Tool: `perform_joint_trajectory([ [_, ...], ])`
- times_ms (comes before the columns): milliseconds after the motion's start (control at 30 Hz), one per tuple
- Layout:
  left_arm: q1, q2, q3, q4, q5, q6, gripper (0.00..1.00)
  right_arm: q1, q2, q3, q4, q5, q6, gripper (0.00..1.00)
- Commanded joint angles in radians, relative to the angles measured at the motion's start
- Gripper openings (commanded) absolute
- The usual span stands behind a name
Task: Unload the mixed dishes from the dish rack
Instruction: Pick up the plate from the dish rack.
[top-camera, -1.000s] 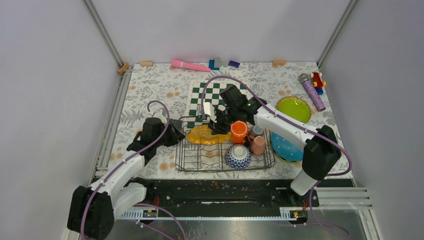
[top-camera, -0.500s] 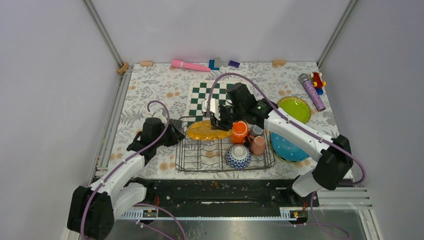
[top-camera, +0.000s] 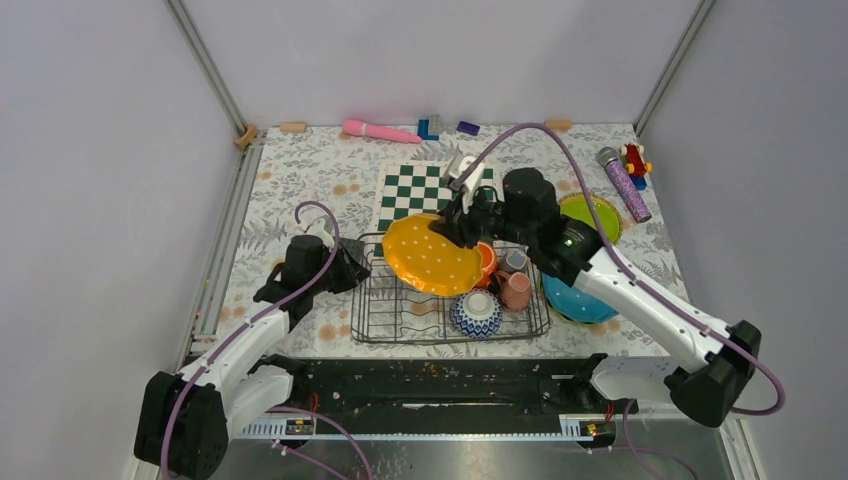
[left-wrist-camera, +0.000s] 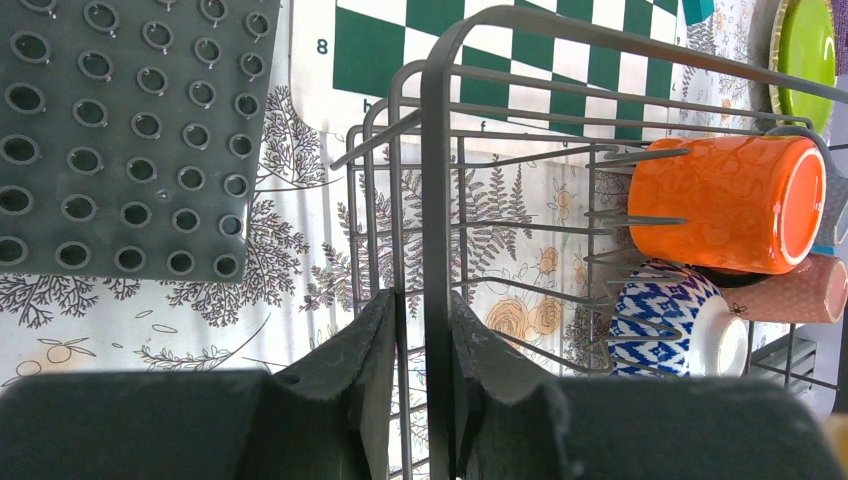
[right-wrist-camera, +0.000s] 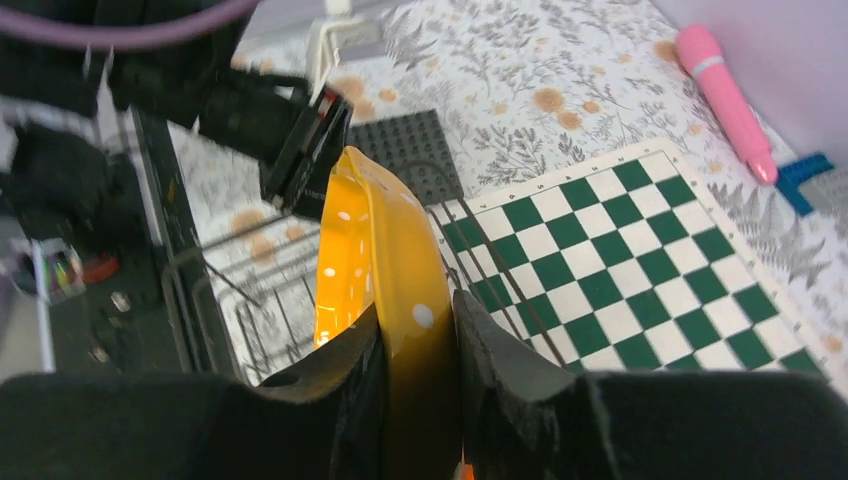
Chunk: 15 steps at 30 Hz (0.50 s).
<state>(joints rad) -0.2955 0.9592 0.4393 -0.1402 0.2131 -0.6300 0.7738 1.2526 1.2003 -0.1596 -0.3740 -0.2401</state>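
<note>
The left gripper pinches the left-end top wire of the rectangular dark metal wire dish rack, jaws nearly closed on it, likely to steady it. Above the rack's middle, the round yellow-orange plate with white dots hangs tilted, clamped at its far rim by the right gripper. The plate looks stiff, thin and glossy, so probably slippery and apt to swing; a deep bite on the rim suits it. In the rack's right end sit the glossy orange cup and the blue-and-white patterned bowl.
</note>
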Motion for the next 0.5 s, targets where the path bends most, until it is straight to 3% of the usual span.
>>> perform_joint_trajectory([
  [0,0.001,0.015,0.001,-0.041,-0.004,-0.01,0.21,-0.008,-0.126,-0.002,0.252,0.182,0.403,0.0],
  [167,0.001,0.012,-0.002,-0.042,-0.002,-0.011,0.21,-0.081,-0.182,-0.013,0.206,0.256,0.639,0.0],
  [333,0.001,0.011,-0.001,-0.042,0.001,-0.01,0.21,-0.246,-0.201,-0.084,0.245,0.144,0.896,0.0],
  [467,0.0,0.01,-0.002,-0.043,0.001,-0.011,0.21,-0.366,-0.234,-0.177,0.326,0.115,1.012,0.0],
])
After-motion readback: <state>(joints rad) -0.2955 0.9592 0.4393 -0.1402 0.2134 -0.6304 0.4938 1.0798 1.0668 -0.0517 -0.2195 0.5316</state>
